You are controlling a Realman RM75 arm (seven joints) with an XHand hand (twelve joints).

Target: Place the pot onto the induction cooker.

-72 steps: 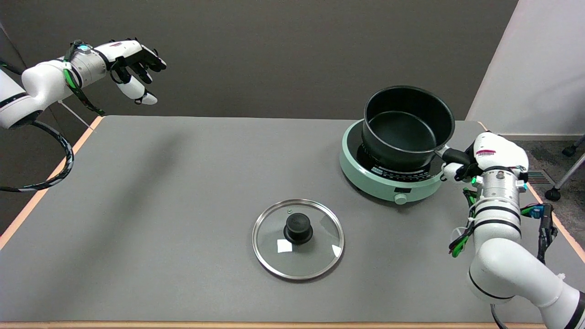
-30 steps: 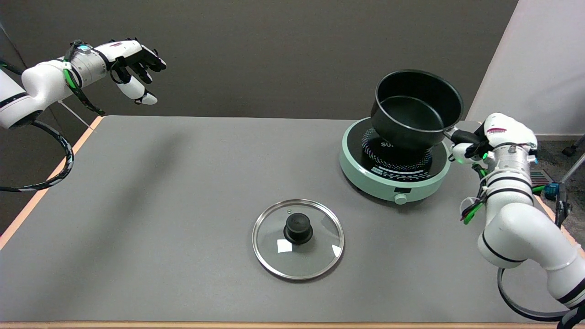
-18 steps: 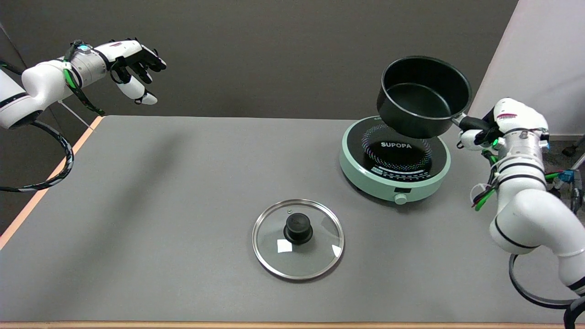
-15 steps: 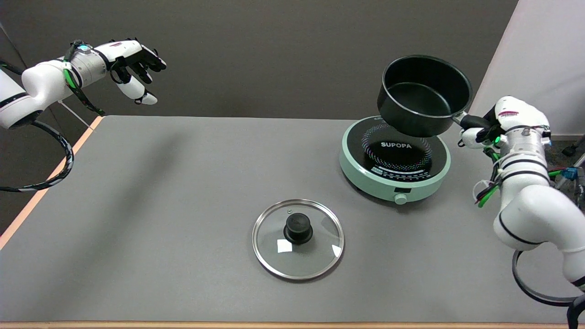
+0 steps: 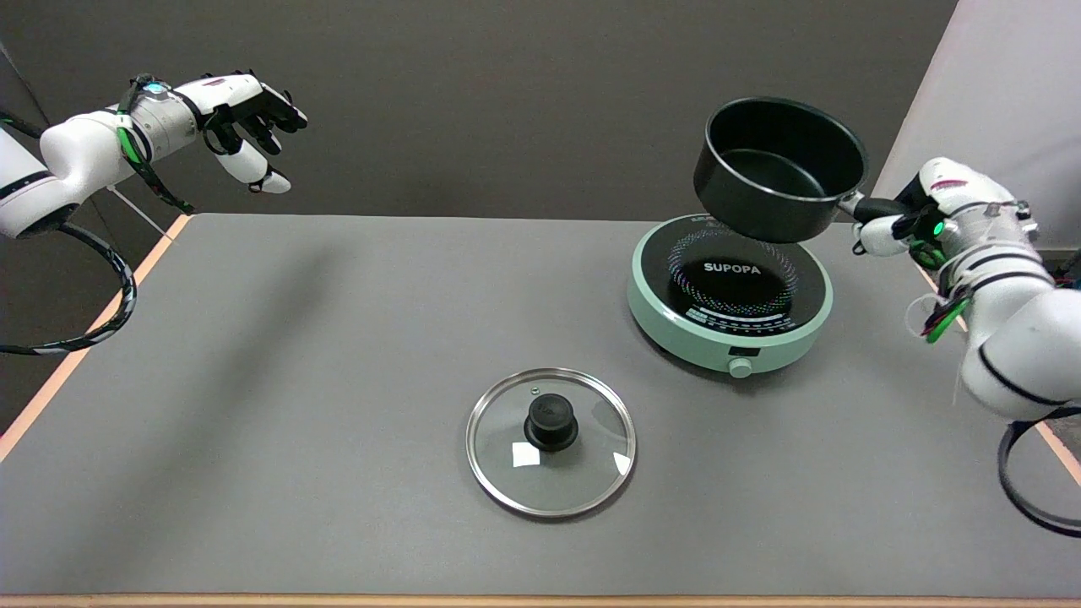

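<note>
On the worktop (image 5: 338, 355), the induction cooker (image 5: 730, 292) sits toward two o'clock from the centre, near the far right edge. The glass lid (image 5: 551, 441) lies flat at about five o'clock from the centre, at seven o'clock from the cooker and well apart from it. The pot (image 5: 780, 167) hangs in the air above the cooker's far side, at its twelve to one o'clock, clear of its top. The right robot hand (image 5: 908, 218) is at the pot's three o'clock, holding its handle.
</note>
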